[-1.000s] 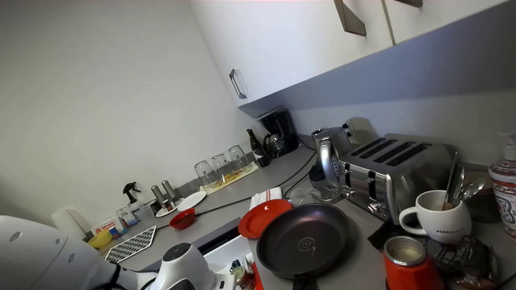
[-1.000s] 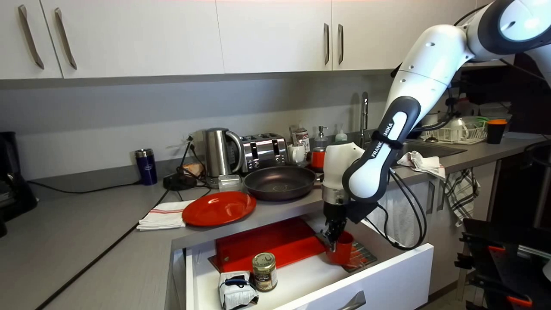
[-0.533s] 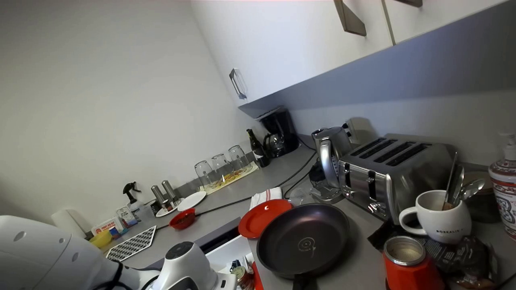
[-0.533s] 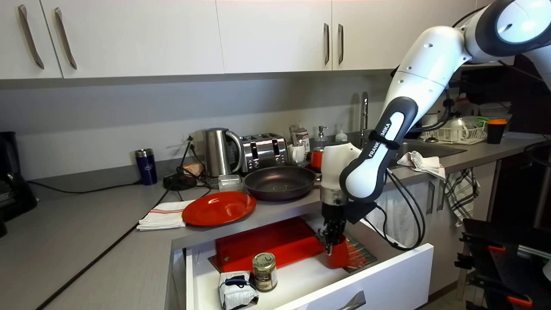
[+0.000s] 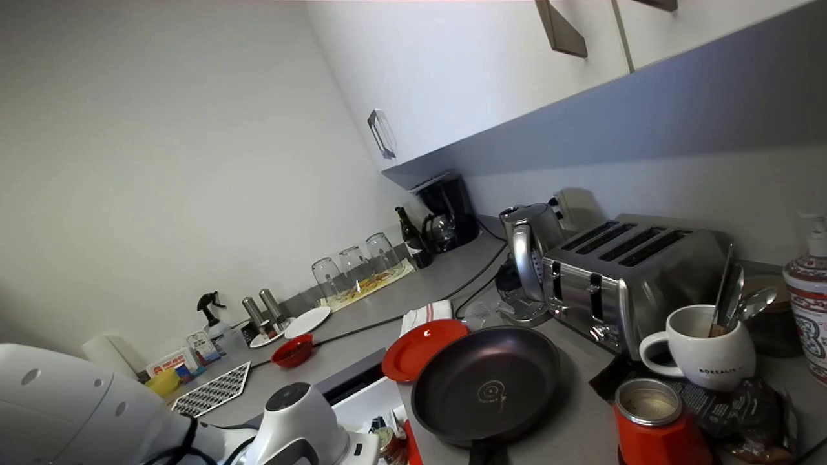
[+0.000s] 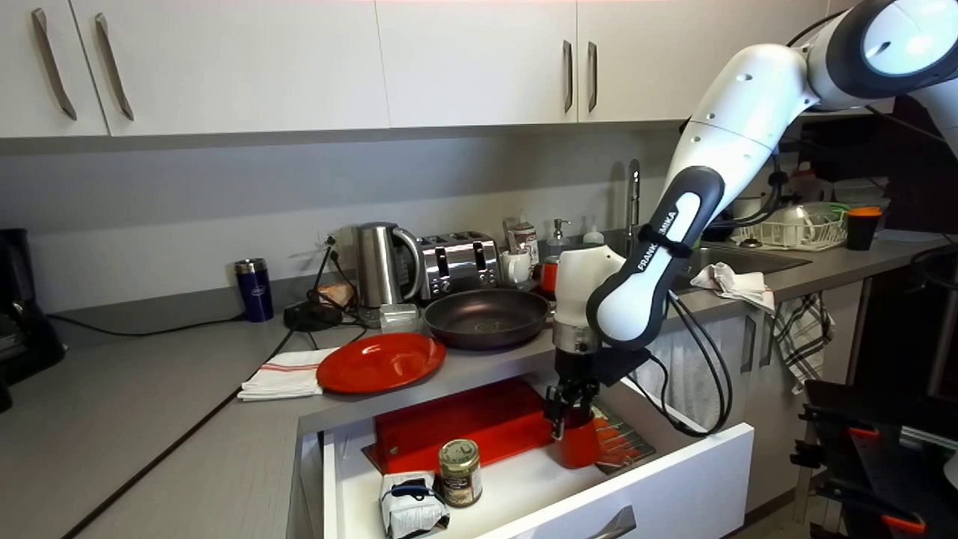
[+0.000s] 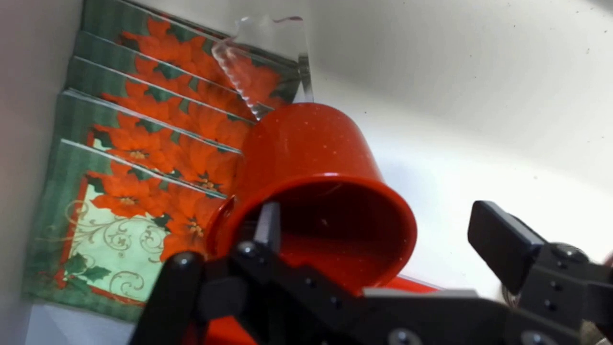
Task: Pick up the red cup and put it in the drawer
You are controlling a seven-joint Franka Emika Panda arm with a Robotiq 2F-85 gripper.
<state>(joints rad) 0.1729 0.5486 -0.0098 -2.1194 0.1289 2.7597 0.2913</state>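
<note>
The red cup (image 6: 580,447) (image 7: 311,139) rests inside the pulled-out drawer (image 6: 673,486), near its right end, apparently standing on the white floor. My gripper (image 6: 570,418) is directly over it. In the wrist view the gripper (image 7: 383,230) is open wide: one finger (image 7: 269,225) dips into the cup's mouth, while the opposite finger (image 7: 503,244) stands outside, well apart from the cup wall. The cup's handle side, at left, is partly covered. Only a strip of the drawer (image 5: 362,403) shows in an exterior view, where cup and gripper are out of sight.
Patterned napkins (image 7: 134,215) and a clear plastic piece (image 7: 268,52) lie beside the cup. Also in the drawer are a red board (image 6: 479,427), a can (image 6: 459,473) and a white packet (image 6: 412,505). On the counter above sit a pan (image 6: 486,318) and a red plate (image 6: 380,363).
The jaws have spread apart around the cup's rim. In an exterior view, gripper and cup have shifted a little to the left within the drawer.
</note>
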